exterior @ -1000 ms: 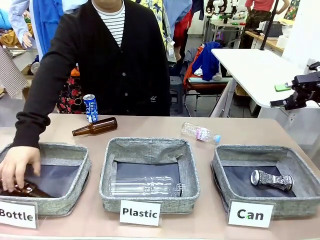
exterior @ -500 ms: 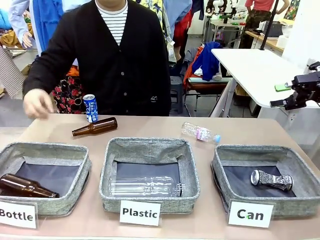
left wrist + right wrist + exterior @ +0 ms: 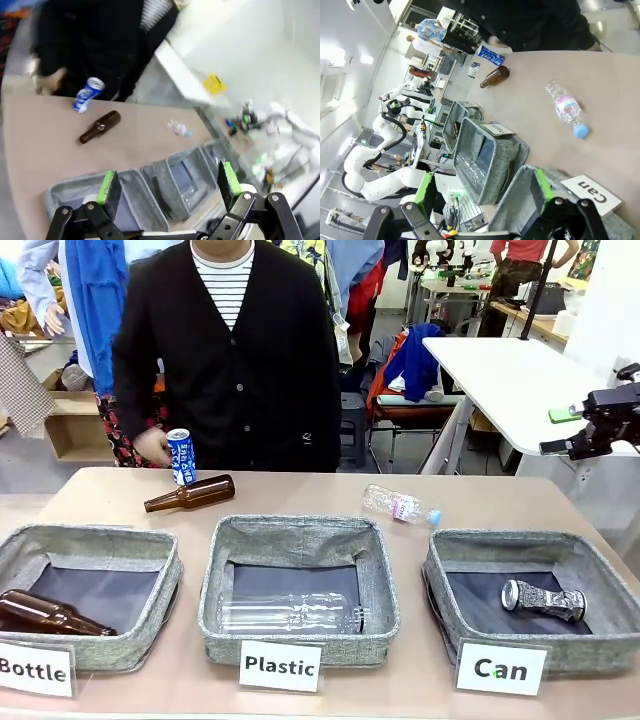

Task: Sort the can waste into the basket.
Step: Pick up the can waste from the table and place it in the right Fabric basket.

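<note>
A blue can (image 3: 181,455) with white lettering stands at the table's far left edge, and the person's hand (image 3: 152,446) is right beside it; I cannot tell whether they touch. The slim silver can (image 3: 543,600) lies on its side inside the grey basket (image 3: 520,540) behind the "Can" sign (image 3: 500,668). My right gripper (image 3: 556,432) hangs open, high off the table's right side. In the left wrist view my left gripper (image 3: 167,182) is open above the baskets, far from the blue can (image 3: 89,94). The right wrist view shows the right gripper (image 3: 482,187) open, with the blue can (image 3: 491,55) far off.
A brown bottle (image 3: 190,493) lies on the table near the blue can, and a clear plastic bottle (image 3: 400,507) lies behind the Can basket. The "Bottle" basket (image 3: 95,540) holds a brown bottle (image 3: 45,612). The "Plastic" basket (image 3: 300,532) holds a clear one.
The person's hand left a brown bottle in the Bottle basket, rose away to the far side, and now sits beside the blue can. My left gripper has moved sideways; the right one has not moved.
</note>
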